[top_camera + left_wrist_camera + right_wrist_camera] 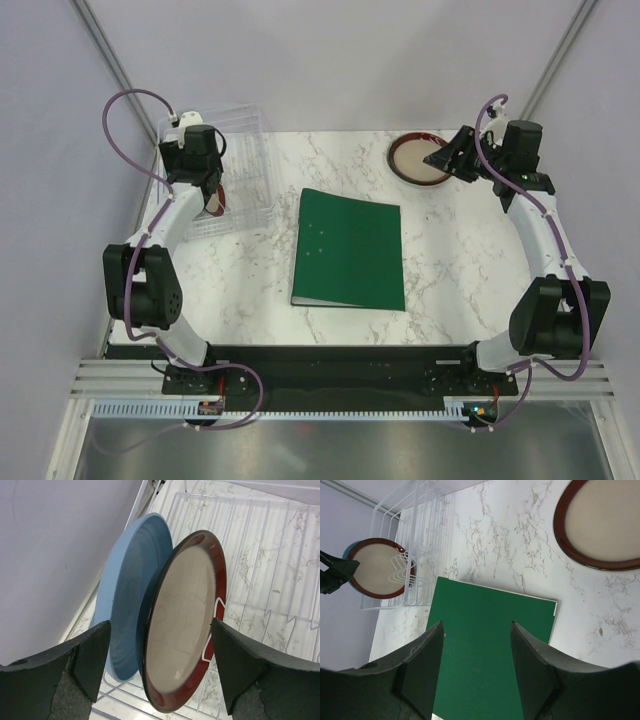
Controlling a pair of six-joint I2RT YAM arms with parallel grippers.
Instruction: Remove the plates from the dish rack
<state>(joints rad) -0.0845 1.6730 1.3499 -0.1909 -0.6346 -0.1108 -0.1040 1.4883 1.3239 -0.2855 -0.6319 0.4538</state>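
The clear dish rack (pixel 250 150) stands at the back left of the table. In the left wrist view two plates stand on edge in the dish rack (pixel 280 555): a light blue plate (pixel 127 590) and, against it, a brown-rimmed plate with a cream centre (pixel 182 625). My left gripper (pixel 161 621) is open, one finger outside each plate, gripping neither. A second brown-rimmed plate (pixel 418 160) lies flat at the back right. My right gripper (pixel 452 156) hovers beside it, open and empty; in its own view the right gripper (pixel 477 623) shows over the green binder.
A green binder (pixel 349 249) lies flat in the middle of the marble table (pixel 450 260). Grey walls close in behind and to the left of the rack. The flat plate (pixel 602 525) sits near the table's back right corner.
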